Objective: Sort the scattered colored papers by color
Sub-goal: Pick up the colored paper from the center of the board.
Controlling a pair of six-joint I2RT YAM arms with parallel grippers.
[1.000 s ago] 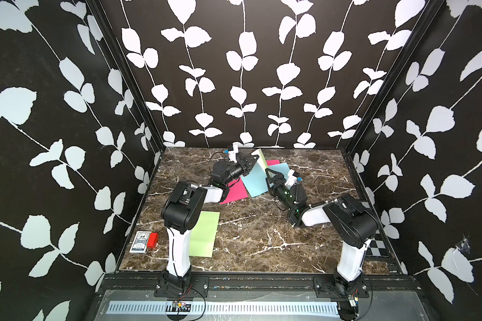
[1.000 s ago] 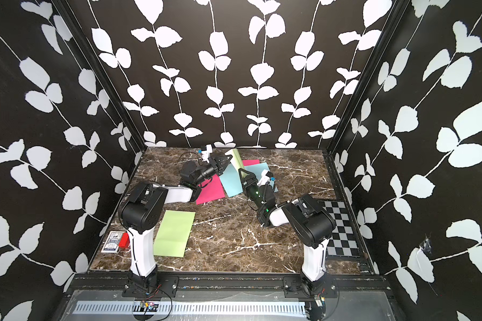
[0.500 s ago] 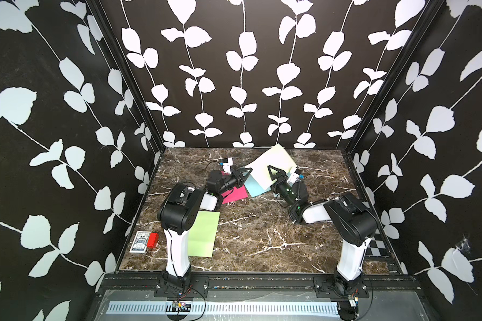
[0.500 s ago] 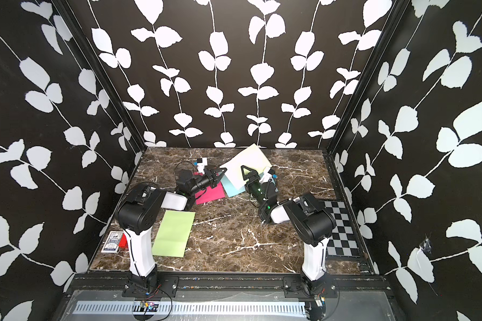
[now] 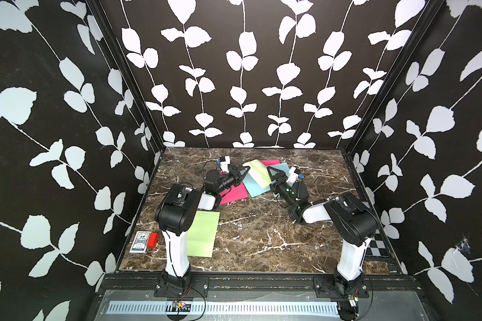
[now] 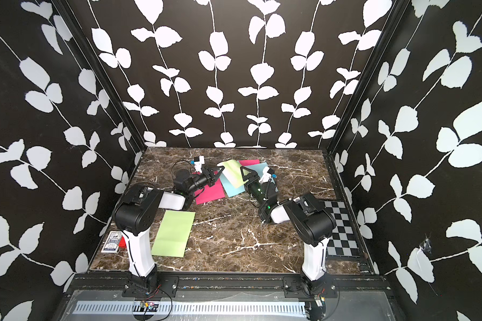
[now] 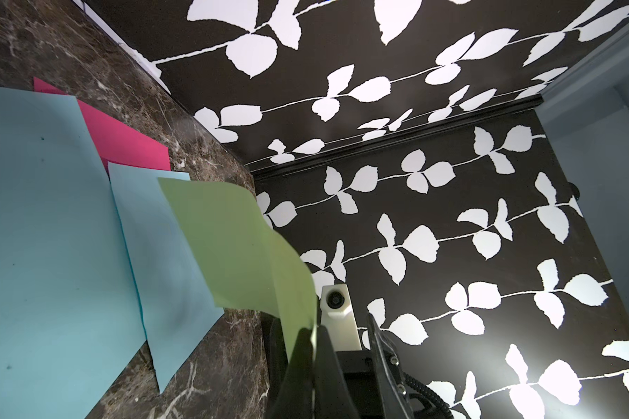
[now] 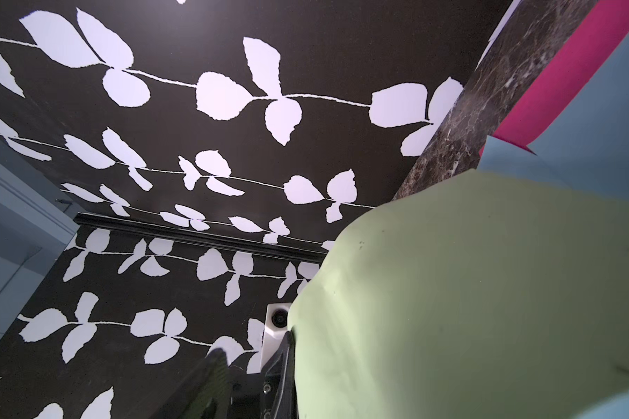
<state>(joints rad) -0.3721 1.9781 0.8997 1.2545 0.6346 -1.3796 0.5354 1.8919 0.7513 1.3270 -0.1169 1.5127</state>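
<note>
Brown marble with white veins tops the table, walled on three sides by black panels printed with white leaves. In both top views six thin rectangular sheets show: two green, two blue, two pink. The flat green sheet lies alone near the left arm's base, which hides one edge of it. The others cluster at the far middle: a near pink sheet meets a near blue sheet, with a far pink sheet and a far blue sheet behind them. Above these curls the raised green sheet, between the left gripper and the right gripper. A patterned card box with a red block sits at the table's left edge. A checkerboard panel lies at the right edge, partly behind the right arm.

In the left wrist view the left gripper is clamped on one corner of the raised green sheet, which bows off the table in a soft curl. Both blue sheets lie flat beneath it, with a pink corner beyond. The right arm's white camera housing stands just behind the pinch.

In the right wrist view the raised green sheet hides most of the table. The right gripper has its jaws apart, with the sheet filling much of the space between them. The sheet's edge runs just beside one of the left gripper's fingers.
</note>
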